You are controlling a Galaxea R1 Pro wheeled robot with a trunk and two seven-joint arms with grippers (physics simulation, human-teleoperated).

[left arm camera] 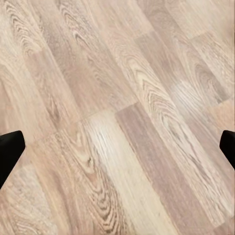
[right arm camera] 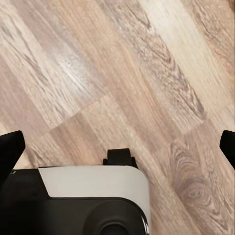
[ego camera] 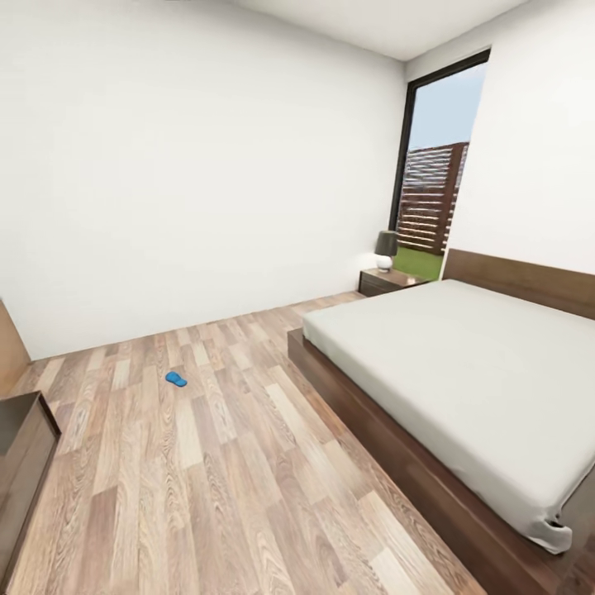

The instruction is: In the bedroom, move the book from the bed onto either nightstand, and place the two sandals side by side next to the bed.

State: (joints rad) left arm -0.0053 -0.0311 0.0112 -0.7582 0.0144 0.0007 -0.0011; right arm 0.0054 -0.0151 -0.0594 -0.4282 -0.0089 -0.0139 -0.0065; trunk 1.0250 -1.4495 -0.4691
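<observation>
The head view takes in the bedroom with white walls and a light wood-plank floor. The bed, a low platform with a dark brown frame and a plain light grey mattress, occupies the right side of the room, its headboard against the far right wall. One nightstand stands just beside the bed's head, in the far corner, and carries a small table lamp with a dark shade. Behind it a tall dark-framed window shows a slatted fence and grass. One blue sandal lies alone on the open floor, well apart from the bed, toward the left wall. A dark brown cabinet edges into the lower left of the view. In the left wrist view the left gripper hangs over bare floor planks, its two dark fingertips spread wide at opposite edges with nothing between them. In the right wrist view the right gripper is likewise spread wide and empty, above floor planks and a grey-and-black part of the robot's own body.
</observation>
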